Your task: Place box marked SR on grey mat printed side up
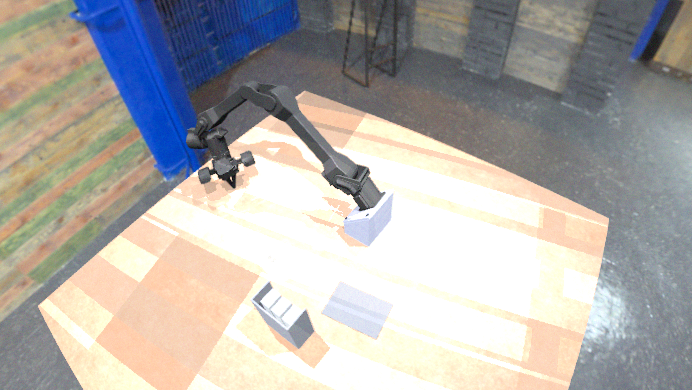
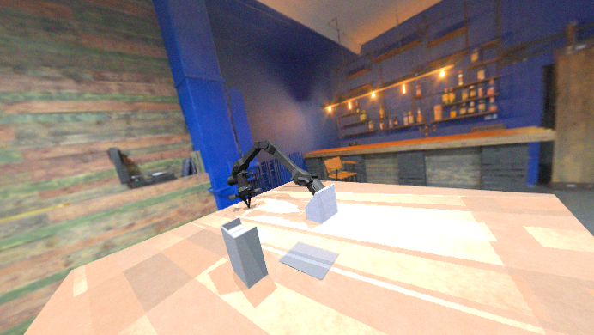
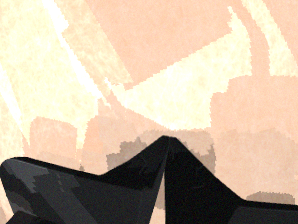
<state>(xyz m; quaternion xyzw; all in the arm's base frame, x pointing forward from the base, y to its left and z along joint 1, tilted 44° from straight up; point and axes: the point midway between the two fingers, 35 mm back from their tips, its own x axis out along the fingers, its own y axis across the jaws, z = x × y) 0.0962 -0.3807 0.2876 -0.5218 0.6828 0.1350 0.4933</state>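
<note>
While the bin point(image 1: 303, 331) point(image 2: 245, 258) stands nearest in the top view, its three boxes point(image 1: 281, 306) point(image 2: 237, 231) upright in a row from ten to four o'clock, which one is SR cannot be told. The grey mat point(image 1: 357, 310) point(image 2: 310, 260) lies just beside, at three o'clock. Farther off, the claw point(image 1: 233, 185) point(image 2: 248, 206) point(image 3: 168, 143), pressed together on nothing, must reach towards five o'clock.

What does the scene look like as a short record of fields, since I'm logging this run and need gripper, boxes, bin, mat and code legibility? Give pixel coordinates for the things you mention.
gripper: shut, nothing between the fingers point(image 1: 232, 186) point(image 2: 248, 206)
boxes: three, white point(image 1: 281, 307), standing in the bin
bin: grey, upright point(image 1: 301, 333) point(image 2: 249, 258)
mat: grey point(image 1: 357, 310) point(image 2: 310, 260), beside the bin, no box on it
reach codes: not readable in any view
</note>
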